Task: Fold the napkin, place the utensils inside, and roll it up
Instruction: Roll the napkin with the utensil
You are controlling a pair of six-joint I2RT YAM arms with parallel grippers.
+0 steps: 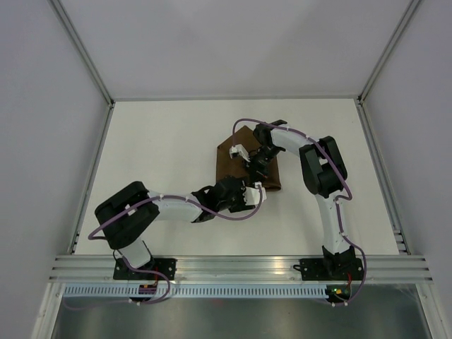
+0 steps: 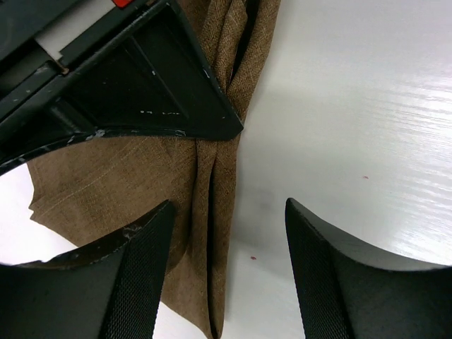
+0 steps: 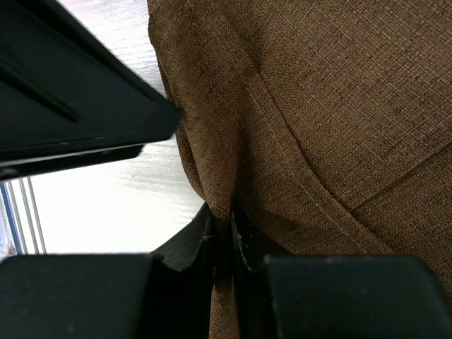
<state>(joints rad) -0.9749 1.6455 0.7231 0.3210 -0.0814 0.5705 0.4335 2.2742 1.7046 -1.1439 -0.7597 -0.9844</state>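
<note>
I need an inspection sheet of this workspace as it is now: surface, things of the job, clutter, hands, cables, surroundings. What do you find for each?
Surface: white glossy table.
Job's things: brown napkin folded and bunched near the middle of the table; utensils not seen in any view.
Clutter: nothing seen.
Hands: left hand open, with the napkin's edge lying between its fingers, not gripped; right hand shut on a fold of the napkin.
Cables: purple cables run along both arms; one loops over the napkin's far corner.
Surroundings: white walls; aluminium rail at the near edge.
</note>
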